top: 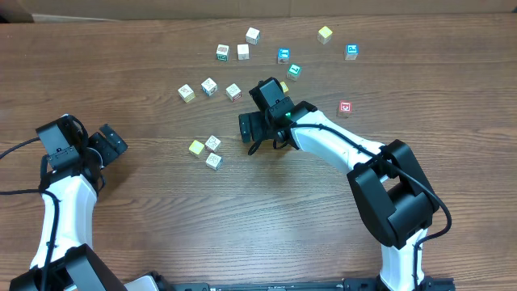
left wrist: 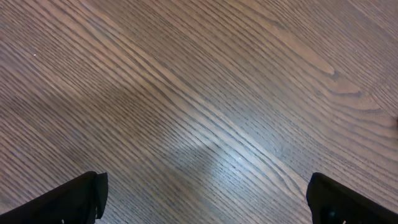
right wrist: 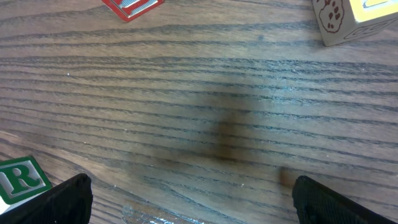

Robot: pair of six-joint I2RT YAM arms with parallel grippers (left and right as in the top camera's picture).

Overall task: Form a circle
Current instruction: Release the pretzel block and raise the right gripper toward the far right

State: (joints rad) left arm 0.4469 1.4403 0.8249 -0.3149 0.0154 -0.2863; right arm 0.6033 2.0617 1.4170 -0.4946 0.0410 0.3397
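Circle (top: 207, 150): three cubes showing, close-set, incomplete; lies near the right gripper (right wrist: 199, 208), on its left side; fingers wide apart, empty; left gripper (left wrist: 205, 202) likewise spread, empty, farther off; right arm judged nearer.

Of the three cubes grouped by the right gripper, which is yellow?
The yellow cube, leftmost of the group; the other two are pale wood with printed tops.

left gripper (top: 115, 144) spread wide, arm drawn back, right gripper (top: 249, 133) spread wide, arm outstretched
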